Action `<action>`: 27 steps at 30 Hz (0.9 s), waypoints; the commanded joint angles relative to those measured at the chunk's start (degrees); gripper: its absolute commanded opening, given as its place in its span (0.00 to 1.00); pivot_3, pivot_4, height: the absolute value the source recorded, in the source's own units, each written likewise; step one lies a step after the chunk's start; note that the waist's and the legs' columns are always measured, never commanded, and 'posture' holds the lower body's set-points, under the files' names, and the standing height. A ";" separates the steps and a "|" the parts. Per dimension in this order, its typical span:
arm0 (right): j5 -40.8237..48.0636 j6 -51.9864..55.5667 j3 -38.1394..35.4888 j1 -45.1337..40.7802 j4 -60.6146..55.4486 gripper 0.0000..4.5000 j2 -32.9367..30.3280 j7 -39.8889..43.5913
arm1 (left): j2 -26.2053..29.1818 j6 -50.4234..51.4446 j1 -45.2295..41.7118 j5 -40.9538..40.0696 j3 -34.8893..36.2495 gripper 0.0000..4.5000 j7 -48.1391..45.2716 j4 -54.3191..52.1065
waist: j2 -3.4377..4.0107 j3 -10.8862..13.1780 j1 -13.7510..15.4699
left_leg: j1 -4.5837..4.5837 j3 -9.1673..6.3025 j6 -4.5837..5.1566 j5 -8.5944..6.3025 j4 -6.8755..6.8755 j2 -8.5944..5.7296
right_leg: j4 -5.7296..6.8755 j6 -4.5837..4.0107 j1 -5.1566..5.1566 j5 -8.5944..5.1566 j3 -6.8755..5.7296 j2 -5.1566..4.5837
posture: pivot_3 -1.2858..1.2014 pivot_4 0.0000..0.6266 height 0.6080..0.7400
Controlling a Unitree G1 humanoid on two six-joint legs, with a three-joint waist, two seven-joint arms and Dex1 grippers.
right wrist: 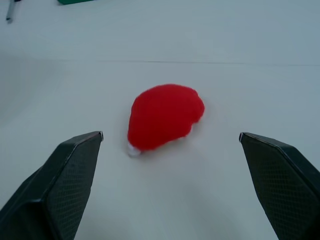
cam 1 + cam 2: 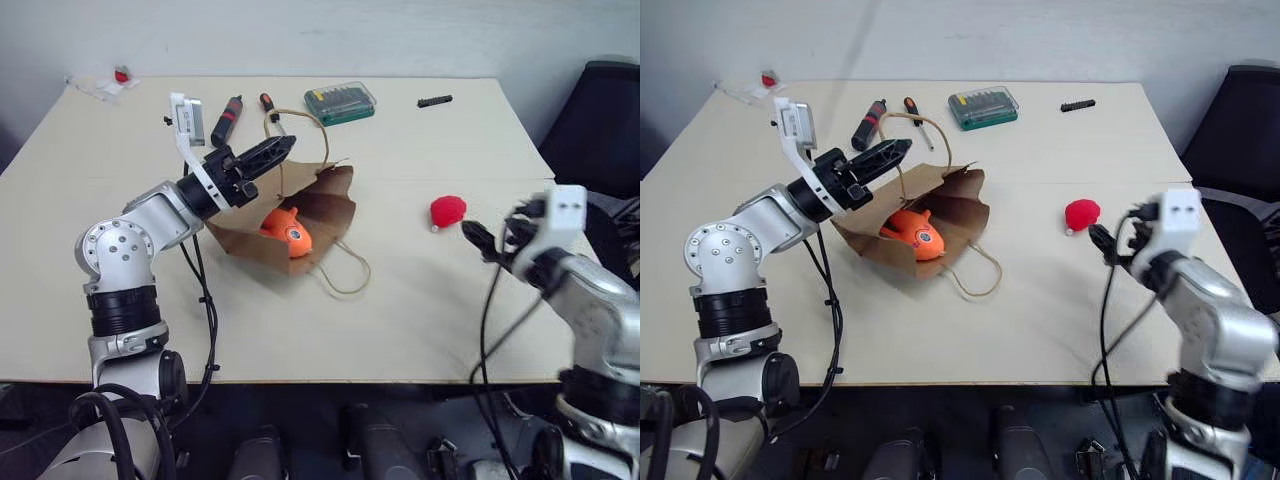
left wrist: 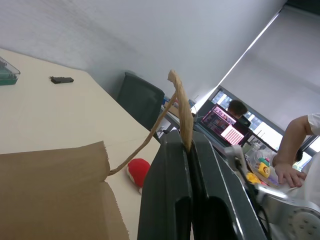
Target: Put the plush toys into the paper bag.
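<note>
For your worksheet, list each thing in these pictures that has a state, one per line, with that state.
paper bag: lying open
bag handle: pinched, lifted
orange plush toy: inside bag
red plush toy: on table, outside bag
left gripper: shut on handle
right gripper: open, empty
green case: closed

Place: office doubling as a lab bench
Furniture: pale worktable [image 2: 420,300]; black office chair [image 2: 600,120]
Tools: green bit case [image 2: 340,102]; screwdrivers [image 2: 228,120]
Background: lit monitor [image 3: 222,125]; roller blind [image 3: 280,85]; person's arm [image 3: 295,145] on a cluttered desk
</note>
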 commanded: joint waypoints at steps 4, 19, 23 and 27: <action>-7.21 -13.73 5.04 -11.86 23.65 1.00 3.71 -7.86 | 0.80 -0.83 -1.46 -0.64 0.52 0.00 -0.56 -1.78 | 0.00 0.00 -0.55 | -0.06 -0.02 0.01 0.01 -0.05 0.03 | -0.01 -0.01 -0.05 -0.01 -0.05 -0.03 | 0.52 0.24 1.00; -5.54 -20.38 13.95 -1.65 10.19 0.13 1.92 5.31 | 1.42 -0.03 -0.86 -1.63 1.34 0.00 1.26 -3.53 | 0.01 0.00 -0.60 | -0.06 -0.06 -0.08 0.06 -0.34 0.09 | 0.03 -0.01 -0.06 -0.01 -0.10 0.00 | 0.52 0.24 1.00; 4.80 -9.04 16.97 2.65 -9.40 0.11 0.66 13.68 | 1.57 0.47 -0.77 -1.91 0.98 0.00 1.13 -3.87 | 0.03 0.02 -0.79 | -0.08 -0.07 -0.09 0.05 -0.35 0.07 | -0.01 0.00 -0.05 -0.01 -0.11 -0.01 | 0.52 0.24 1.00; 9.38 -0.26 23.40 -3.16 -15.57 0.11 4.04 14.98 | 1.64 1.05 -0.55 -2.07 0.42 0.00 0.61 -4.27 | 0.03 0.02 -1.07 | 0.11 -0.01 -0.28 0.16 -0.34 0.12 | 0.01 -0.09 -0.05 -0.01 -0.06 0.06 | 0.52 0.24 1.00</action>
